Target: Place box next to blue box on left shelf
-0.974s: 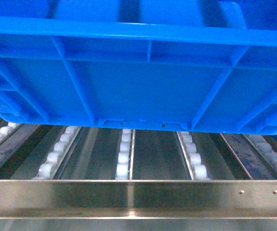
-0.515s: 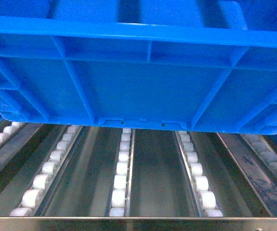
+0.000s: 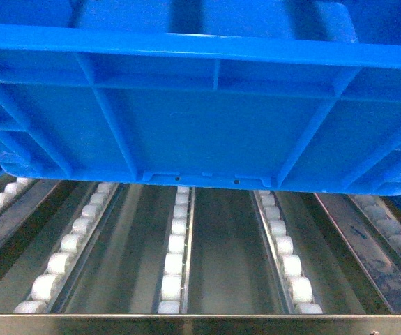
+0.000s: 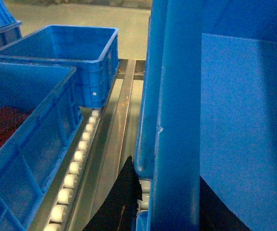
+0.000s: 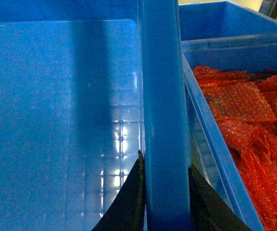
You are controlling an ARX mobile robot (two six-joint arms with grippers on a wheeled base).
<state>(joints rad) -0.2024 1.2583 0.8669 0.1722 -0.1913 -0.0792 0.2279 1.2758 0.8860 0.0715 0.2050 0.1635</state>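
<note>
The blue crate (image 3: 207,105) fills the upper half of the head view, its ribbed near wall and thick rim facing the camera and its bottom edge hanging above the roller tracks (image 3: 175,251) of the grey flow rack (image 3: 207,324), whose flat metal front lip runs along the frame at 6 o'clock. It is carried, not resting: open track shows beneath it. In the left wrist view the left gripper (image 4: 150,192) straddles the crate's left rim, one dark finger (image 4: 124,192) outside the wall and the other inside, so it is clamped on the rim. The right gripper (image 5: 164,192) does the same on the right rim, a dark finger on each side of the thick blue edge. At 9 o'clock of the left wrist view a neighbouring blue crate (image 4: 27,144) sits on the rack with reddish contents, and an empty one (image 4: 66,53) stands behind it towards 11 o'clock; a roller track and a gap lie between them and the carried crate. On the other side, at 3 o'clock of the right wrist view, a crate of red bubble wrap (image 5: 244,125) stands just beside the carried wall. The lift and approach look done; lowering onto the rollers, settling beside the neighbour and letting go remain.
</note>
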